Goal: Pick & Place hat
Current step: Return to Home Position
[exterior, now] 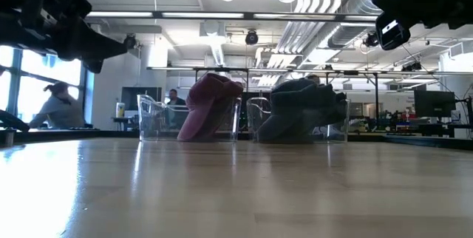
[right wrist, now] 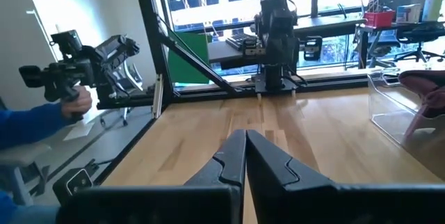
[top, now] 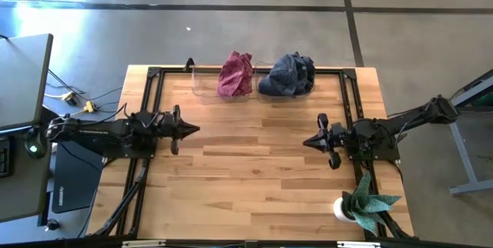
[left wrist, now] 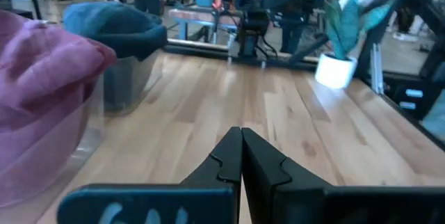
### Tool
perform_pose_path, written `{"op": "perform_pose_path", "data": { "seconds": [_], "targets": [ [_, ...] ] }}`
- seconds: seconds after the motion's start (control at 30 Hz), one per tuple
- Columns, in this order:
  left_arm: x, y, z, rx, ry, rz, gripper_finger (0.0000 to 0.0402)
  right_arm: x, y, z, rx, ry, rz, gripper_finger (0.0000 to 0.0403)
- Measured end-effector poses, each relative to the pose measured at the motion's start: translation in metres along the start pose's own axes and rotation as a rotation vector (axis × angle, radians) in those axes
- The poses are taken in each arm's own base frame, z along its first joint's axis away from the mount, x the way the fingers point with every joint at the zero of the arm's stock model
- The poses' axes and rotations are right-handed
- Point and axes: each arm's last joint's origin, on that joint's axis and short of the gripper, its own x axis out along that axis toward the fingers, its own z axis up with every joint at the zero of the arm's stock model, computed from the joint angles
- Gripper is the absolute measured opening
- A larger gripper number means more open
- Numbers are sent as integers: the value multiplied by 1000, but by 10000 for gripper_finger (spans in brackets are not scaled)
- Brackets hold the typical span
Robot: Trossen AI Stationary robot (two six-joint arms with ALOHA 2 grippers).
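Note:
A maroon hat (top: 236, 74) sits in a clear bin (top: 206, 86) at the table's far edge; a dark blue hat (top: 286, 74) fills the clear bin beside it on the right. The low view shows the maroon hat (exterior: 208, 106) and the blue hat (exterior: 303, 109) standing in their bins. My left gripper (top: 194, 130) hovers shut over the table's left half, pointing right. My right gripper (top: 307, 142) hovers shut over the right half, pointing left. In the left wrist view the maroon hat (left wrist: 42, 78) and blue hat (left wrist: 115, 26) lie off to one side of my shut gripper (left wrist: 241, 137).
A potted plant (top: 363, 206) in a white pot stands at the table's near right corner. Black rails (top: 150, 78) frame the wooden tabletop (top: 246, 171). In the right wrist view a person's blue sleeve and hand (right wrist: 42, 120) show beyond the table's left side. A monitor (top: 19, 78) stands left of the table.

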Motion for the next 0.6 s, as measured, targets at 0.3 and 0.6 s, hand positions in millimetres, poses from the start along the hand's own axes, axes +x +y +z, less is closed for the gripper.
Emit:
{"op": "perform_pose_path", "data": {
  "seconds": [0.3,0.6],
  "targets": [
    [-5,-2,-4,20,20,37,0,-9,-1,0,-29,14,-6,3],
    [-5,-2,-5,16,26,37,0,-28,-7,-17,-22,-54,67,1]
  ]
}}
